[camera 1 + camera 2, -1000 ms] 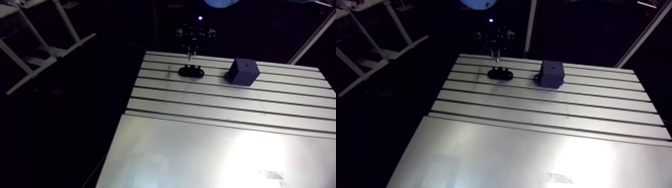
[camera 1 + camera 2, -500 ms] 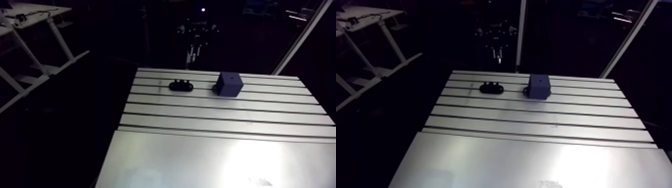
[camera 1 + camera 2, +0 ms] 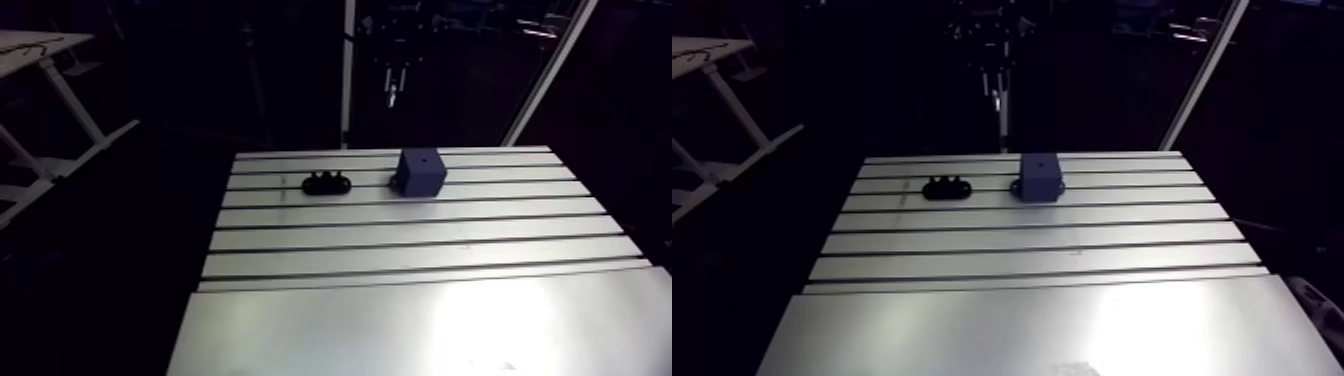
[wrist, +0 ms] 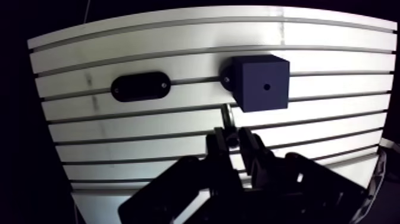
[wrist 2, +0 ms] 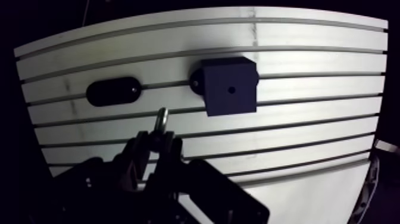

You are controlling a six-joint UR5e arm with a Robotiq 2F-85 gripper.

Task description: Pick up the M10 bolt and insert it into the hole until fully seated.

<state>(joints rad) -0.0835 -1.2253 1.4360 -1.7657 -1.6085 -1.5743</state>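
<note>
In the arm view, the gripper (image 3: pixel 392 88) is hanging high above the far edge of the table (image 3: pixel 400 300). Earlier it was sitting low, right over the black holder (image 3: pixel 327 184). My camera has swung as well, so I am judging this by the gap to the holder, not by where things sit in frame. The holder and the dark blue block (image 3: pixel 423 172) are both standing near the far edge, just beside one another, the holder nearer the left edge. I am reading this as the pick being done and the carry getting under way.

In the wrist view, the fingers are pinching the M10 bolt (image 4: pixel 228 117) in a narrow gap, its shank sticking out ahead of them toward the block. The bolt is hanging clear of the table, short of the block and off line with the hole (image 4: pixel 266 86) in the block's top face. That hole is showing dark and unfilled. The holder is looking empty, though its black surface is hiding detail, so I am only fairly sure.
</note>
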